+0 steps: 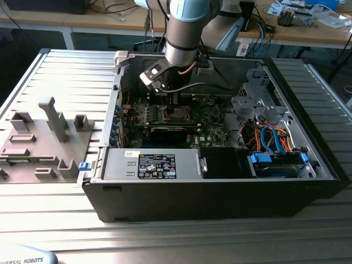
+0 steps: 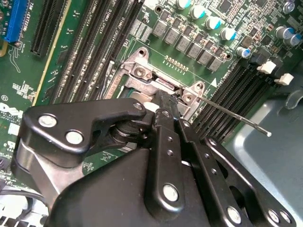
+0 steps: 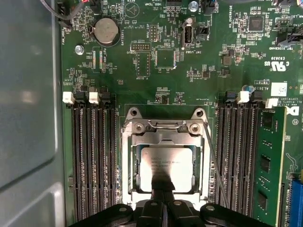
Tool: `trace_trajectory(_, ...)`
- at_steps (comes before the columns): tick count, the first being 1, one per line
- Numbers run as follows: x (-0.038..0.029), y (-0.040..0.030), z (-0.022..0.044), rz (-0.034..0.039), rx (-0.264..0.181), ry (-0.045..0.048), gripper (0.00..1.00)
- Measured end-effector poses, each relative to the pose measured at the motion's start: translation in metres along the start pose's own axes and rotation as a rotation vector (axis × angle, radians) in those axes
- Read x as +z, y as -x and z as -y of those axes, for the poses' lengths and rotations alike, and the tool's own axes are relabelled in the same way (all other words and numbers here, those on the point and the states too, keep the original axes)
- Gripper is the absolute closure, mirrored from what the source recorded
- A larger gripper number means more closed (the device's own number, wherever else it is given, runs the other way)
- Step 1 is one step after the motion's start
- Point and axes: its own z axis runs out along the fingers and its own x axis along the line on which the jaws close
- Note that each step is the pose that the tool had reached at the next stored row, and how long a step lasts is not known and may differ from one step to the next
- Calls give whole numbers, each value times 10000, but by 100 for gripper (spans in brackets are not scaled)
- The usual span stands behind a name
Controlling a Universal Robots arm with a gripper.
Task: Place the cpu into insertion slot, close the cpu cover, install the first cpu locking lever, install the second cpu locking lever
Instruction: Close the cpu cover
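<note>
One Universal Robots arm (image 1: 184, 27) reaches down into an open computer case (image 1: 220, 192) that lies on a ribbed metal desk (image 1: 165, 236), above the green motherboard (image 1: 212, 129) and its insertion slot (image 1: 179, 115). In the first wrist view the cpu (image 3: 165, 161) sits flat in that slot, between two banks of black memory slots (image 3: 92, 156). The cpu cover (image 3: 129, 161) lies down around it, its cut-out framing the chip's grey top. The end effector (image 3: 163, 187) has its fingers closed together with nothing seen between them. Their tip lies over the chip's edge farthest from the cover's hinge; whether it presses on chip or cover cannot be told. One thin locking lever (image 2: 236, 118) slants away from the socket corner, clear of the cover.
</note>
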Motion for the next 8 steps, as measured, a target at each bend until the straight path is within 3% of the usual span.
trace_trajectory(5, -39, -2, -49, -3, 1, 5, 89)
trace_trajectory(8, -84, -1, -152, 2, 2, -39, 89)
